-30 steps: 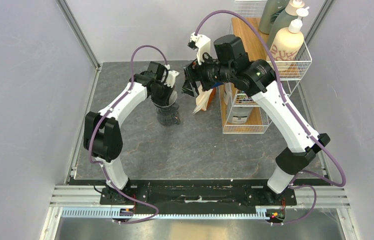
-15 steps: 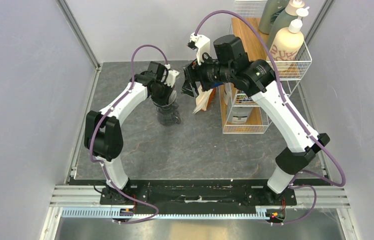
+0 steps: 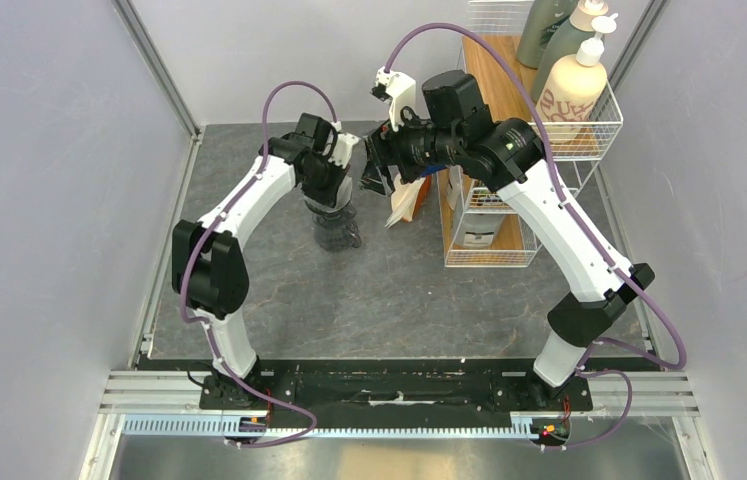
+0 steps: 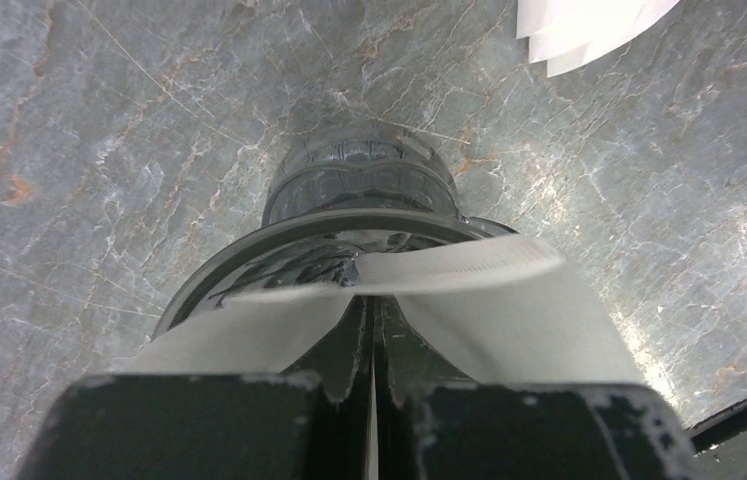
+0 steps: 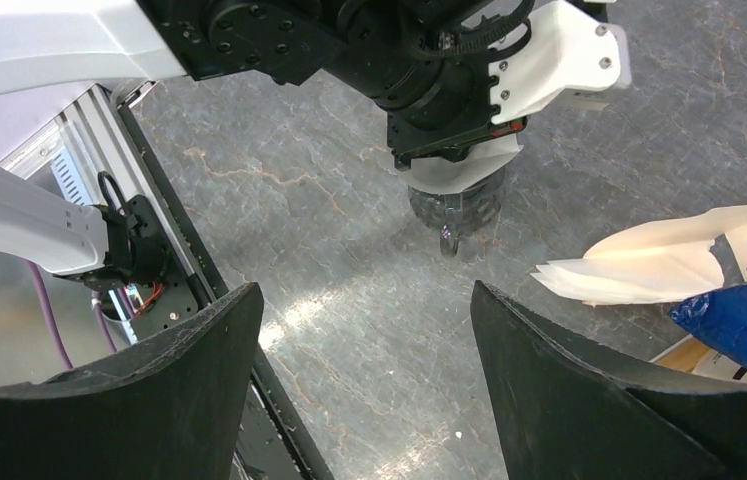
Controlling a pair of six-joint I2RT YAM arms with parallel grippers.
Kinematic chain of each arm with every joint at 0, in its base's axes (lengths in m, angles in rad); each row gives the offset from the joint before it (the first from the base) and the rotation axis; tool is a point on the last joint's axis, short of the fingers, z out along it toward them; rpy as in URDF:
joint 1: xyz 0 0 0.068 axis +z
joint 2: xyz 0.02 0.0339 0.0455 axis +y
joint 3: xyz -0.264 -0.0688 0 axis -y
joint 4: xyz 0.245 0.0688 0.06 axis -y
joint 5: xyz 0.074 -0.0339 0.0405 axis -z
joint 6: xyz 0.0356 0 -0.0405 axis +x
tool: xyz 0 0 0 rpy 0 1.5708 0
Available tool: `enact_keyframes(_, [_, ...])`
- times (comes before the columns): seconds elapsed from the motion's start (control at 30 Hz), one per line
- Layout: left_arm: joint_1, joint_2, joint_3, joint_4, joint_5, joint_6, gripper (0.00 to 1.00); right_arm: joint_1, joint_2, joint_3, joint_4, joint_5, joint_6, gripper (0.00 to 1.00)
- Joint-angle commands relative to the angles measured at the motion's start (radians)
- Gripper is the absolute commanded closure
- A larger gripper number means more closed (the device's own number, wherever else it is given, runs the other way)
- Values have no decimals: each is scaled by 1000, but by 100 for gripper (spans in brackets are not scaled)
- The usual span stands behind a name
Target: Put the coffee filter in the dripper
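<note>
Grey marbled tabletop (image 4: pixel 99 150), dark ribbed dripper (image 4: pixel 359 180), white filter (image 4: pixel 509 310) perhaps folded.

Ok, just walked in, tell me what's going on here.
The left gripper is shut on the white coffee filter, holding it at the mouth of the dark dripper, which stands on the table. The paper spreads across the rim but is not yet released. The right gripper hangs open and empty nearby, close to a stack of folded filters.
</note>
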Motion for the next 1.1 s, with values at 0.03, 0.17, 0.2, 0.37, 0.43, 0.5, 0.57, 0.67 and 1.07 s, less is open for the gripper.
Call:
enact_keyframes(0.03, [-15, -12, 88, -54, -9, 36, 98, 1, -3, 29, 7, -24, 11, 16])
enact_keyframes(0.17, [-22, -19, 94, -73, -24, 45, 98, 1, -4, 30, 8, -28, 11, 16])
enact_keyframes(0.2, [-22, -20, 94, -76, -26, 46, 98, 1, -5, 29, 8, -27, 12, 16])
enact_keyframes(0.37, [-22, -41, 97, -80, -35, 52, 98, 1, -9, 26, 8, -27, 12, 16])
enact_keyframes(0.43, [-22, -37, 102, -73, -36, 53, 98, 0, -11, 24, 7, -28, 13, 16])
enact_keyframes(0.5, [-22, -14, 107, -70, -37, 54, 98, 1, -13, 24, 7, -27, 10, 16])
enact_keyframes(0.57, [-21, 9, 108, -67, -33, 51, 98, 1, -14, 26, 4, -20, 8, 16])
enact_keyframes(0.67, [-20, 27, 100, -48, -30, 50, 98, 1, -18, 24, 1, -16, 8, 16])
enact_keyframes(1.07, [-20, 59, 65, -12, -19, 56, 98, 1, -17, 19, -1, -10, 7, 16])
